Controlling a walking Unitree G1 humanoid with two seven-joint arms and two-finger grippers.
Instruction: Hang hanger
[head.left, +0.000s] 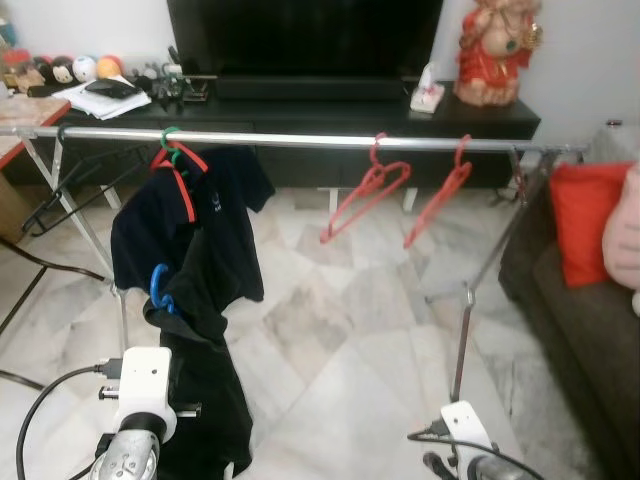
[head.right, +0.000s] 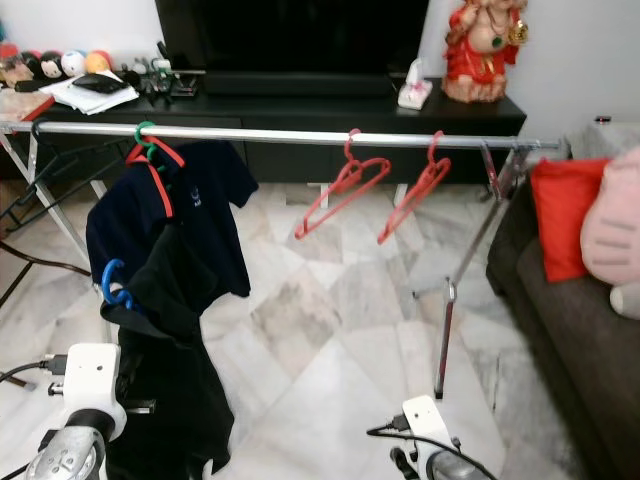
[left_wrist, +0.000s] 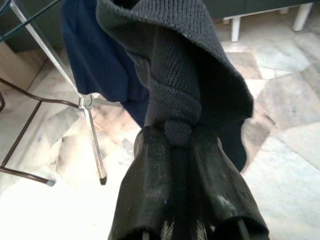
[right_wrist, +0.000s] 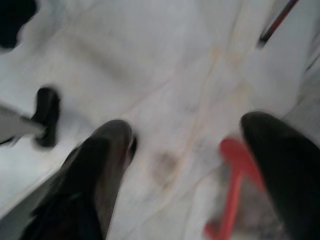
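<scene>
A silver clothes rail (head.left: 300, 140) crosses in front of me. On its left end a navy shirt (head.left: 225, 215) hangs from a red hanger with a green hook (head.left: 172, 148). Two bare red hangers (head.left: 365, 195) (head.left: 440, 205) hang toward the right end. My left gripper (left_wrist: 177, 137) is shut on a dark grey knit garment (left_wrist: 175, 75), which sits on a blue hanger (head.left: 160, 288) held low in front of the navy shirt. My right gripper (right_wrist: 185, 135) is open and low over the floor; a blurred red piece (right_wrist: 232, 190) shows between its fingers.
The rail's legs (head.left: 462, 330) stand on the marble floor. Behind the rail is a black TV console (head.left: 330, 100) with a red statue (head.left: 495, 50). A dark sofa (head.left: 580, 330) with a red cushion (head.left: 590, 220) lies to the right. Thin metal legs (head.left: 40, 265) stand at the left.
</scene>
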